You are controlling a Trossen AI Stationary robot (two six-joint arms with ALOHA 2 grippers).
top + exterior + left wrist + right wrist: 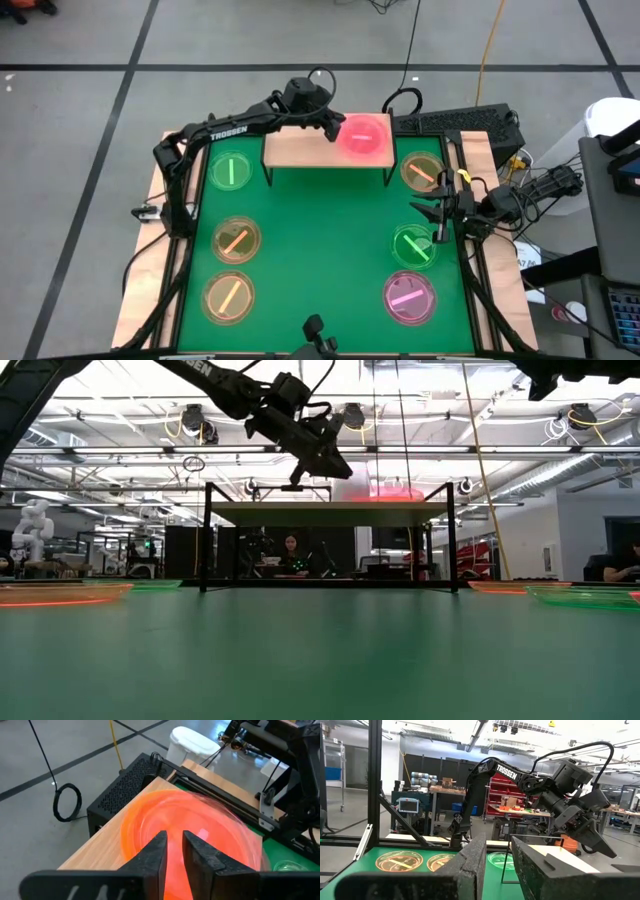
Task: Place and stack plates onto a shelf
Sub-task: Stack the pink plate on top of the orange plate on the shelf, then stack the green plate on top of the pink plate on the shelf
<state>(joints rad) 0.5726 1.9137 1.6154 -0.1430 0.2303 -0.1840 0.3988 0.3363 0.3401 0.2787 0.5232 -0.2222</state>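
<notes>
A pink plate is settling onto the right end of the light-wood shelf at the table's far edge; its outline is blurred in the left wrist view. My left gripper is at the plate's left rim, slanting down, fingers a little apart. In the low view its tip sits above the shelf top. My right gripper waits open by the table's right edge, with nothing between its fingers. Several more plates rest flat on the green table. My left gripper's fingers stand either side of the pink plate's near rim, coming from the table's left and slanting down. The fingers hide the rim there, so I cannot tell whether they touch it. The plate is still settling onto the shelf.
On the table's left side lie a green plate and two amber ones. On the right are an amber, a green and a pink one. The shelf's left and middle are bare wood.
</notes>
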